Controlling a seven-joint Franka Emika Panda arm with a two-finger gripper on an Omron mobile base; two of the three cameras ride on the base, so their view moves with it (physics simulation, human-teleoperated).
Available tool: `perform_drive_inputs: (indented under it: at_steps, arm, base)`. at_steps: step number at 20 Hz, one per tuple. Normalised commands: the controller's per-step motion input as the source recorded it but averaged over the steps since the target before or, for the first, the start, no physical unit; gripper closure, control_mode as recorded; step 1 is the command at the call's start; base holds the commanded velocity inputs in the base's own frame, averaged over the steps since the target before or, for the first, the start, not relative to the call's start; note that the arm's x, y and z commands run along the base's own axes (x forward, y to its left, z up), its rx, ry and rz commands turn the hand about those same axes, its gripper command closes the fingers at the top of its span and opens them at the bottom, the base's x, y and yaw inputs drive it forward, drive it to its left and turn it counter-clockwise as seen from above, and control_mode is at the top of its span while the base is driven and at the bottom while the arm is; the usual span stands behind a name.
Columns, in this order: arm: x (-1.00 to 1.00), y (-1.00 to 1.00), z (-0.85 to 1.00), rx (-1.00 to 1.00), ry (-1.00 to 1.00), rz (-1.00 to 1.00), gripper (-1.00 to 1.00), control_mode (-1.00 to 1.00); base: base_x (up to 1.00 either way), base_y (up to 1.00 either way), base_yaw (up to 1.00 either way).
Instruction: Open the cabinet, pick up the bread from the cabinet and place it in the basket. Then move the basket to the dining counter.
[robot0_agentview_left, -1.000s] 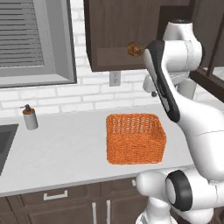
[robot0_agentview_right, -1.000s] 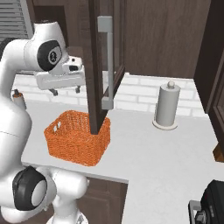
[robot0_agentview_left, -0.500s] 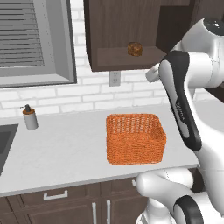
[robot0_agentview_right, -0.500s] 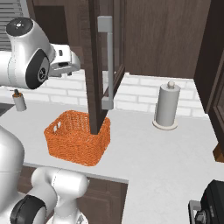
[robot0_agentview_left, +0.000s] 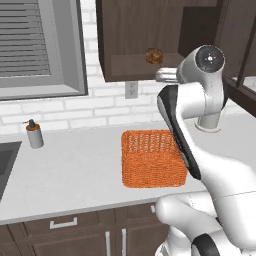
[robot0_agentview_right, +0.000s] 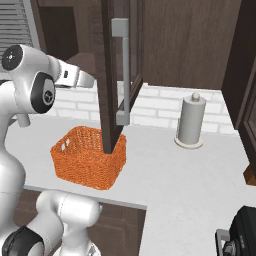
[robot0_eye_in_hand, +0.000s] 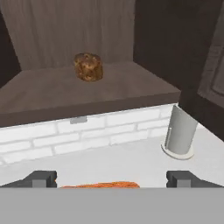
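Facing the open cabinet (robot0_agentview_left: 137, 40), I am holding my gripper (robot0_eye_in_hand: 111, 178) released, its tips spread wide and grasping nothing, level with the shelf so the reach can go straight in. The bread (robot0_eye_in_hand: 88, 66) is sitting alone on that shelf, toward the far wall, apart from my tips. The basket (robot0_agentview_left: 152, 157) is waiting on the light worktop (robot0_agentview_left: 75, 170) directly below, which should make for a short drop once I am carrying the loaf. The door (robot0_agentview_right: 116, 75) is standing swung out on the right, beside a paper towel roll (robot0_agentview_right: 190, 121); a soap dispenser (robot0_agentview_left: 34, 134) is standing far left by the window.
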Motion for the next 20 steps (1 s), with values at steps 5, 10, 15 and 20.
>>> perform_drive_inputs:
  at_steps: [5, 10, 15, 20]
  arm:
    - [0.03, -0.2, 0.32, 0.47, 0.07, -0.03, -1.0, -1.0]
    - [0.0, -0.01, 0.05, -0.02, -0.06, 0.01, -1.0, -1.0]
    - [0.28, 0.0, 0.03, -0.22, -0.14, 0.12, -1.0, -1.0]
    - [0.04, -0.08, 0.0, -0.21, -0.17, 0.21, -1.0, -1.0]
  base:
    - [0.0, 0.0, 0.0]
    - [0.0, 0.0, 0.0]
    - [0.0, 0.0, 0.0]
    - [0.0, 0.0, 0.0]
